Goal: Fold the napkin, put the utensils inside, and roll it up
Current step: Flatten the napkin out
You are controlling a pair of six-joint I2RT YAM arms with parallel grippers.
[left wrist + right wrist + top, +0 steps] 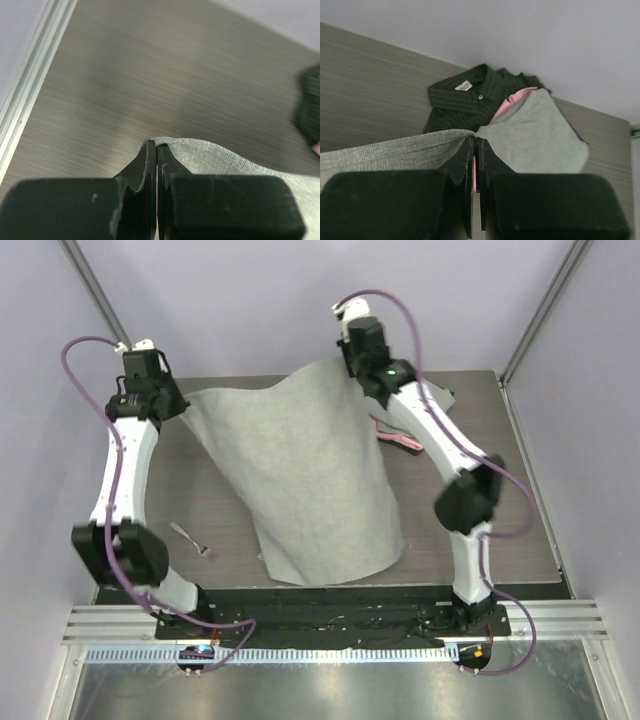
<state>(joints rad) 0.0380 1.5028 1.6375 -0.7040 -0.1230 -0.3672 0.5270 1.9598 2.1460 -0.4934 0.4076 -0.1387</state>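
Observation:
The light-grey napkin hangs lifted between both arms, its far edge raised and its near edge resting on the table. My left gripper is shut on the napkin's far left corner. My right gripper is shut on the far right corner. A small silver fork lies on the table to the left of the napkin, near the left arm's base. No other utensils show.
A stack of folded cloths, grey, pink and dark striped, lies at the table's far right, behind the right arm. The table is brown wood grain with walls on three sides.

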